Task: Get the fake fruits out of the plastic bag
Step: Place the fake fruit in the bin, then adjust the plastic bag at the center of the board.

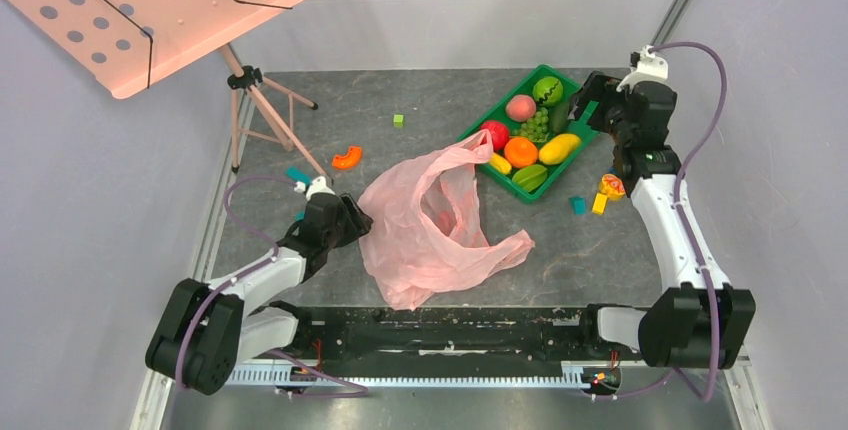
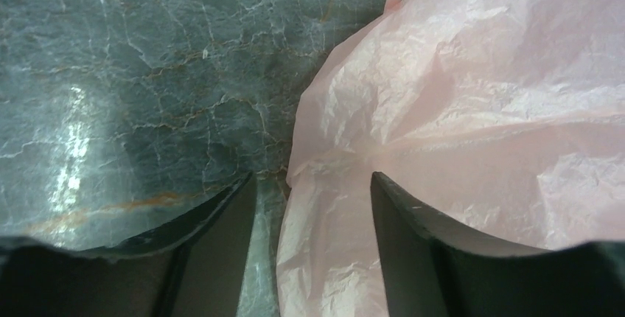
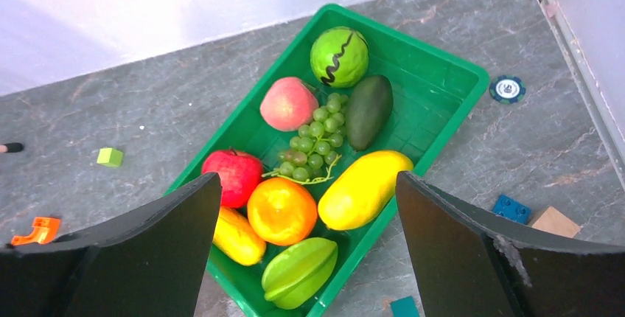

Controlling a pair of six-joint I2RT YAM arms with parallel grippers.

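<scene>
The grey marbled table (image 1: 400, 150) stands between plain pale walls. From above, the pink plastic bag (image 1: 430, 225) lies limp and flat near the middle, and we see no bulge in it. The fake fruits (image 1: 525, 135) are gathered in the green tray (image 1: 545, 68) at the far right, so we judge the emptying nearly done. The left gripper (image 1: 355, 220) waits at the bag's left edge, probably to steady it.

In the left wrist view its fingers stand apart. The bag's crinkled edge (image 2: 479, 96) lies between them, not pinched.

In the right wrist view the right gripper (image 3: 308, 180) hangs over the tray (image 3: 435, 88), wide apart and empty, a pose that fits dropping fruit there. Below it we see the red apple (image 3: 234, 175), yellow mango (image 3: 365, 188), grape bunch (image 3: 313, 140) and banana (image 3: 237, 234).
</scene>
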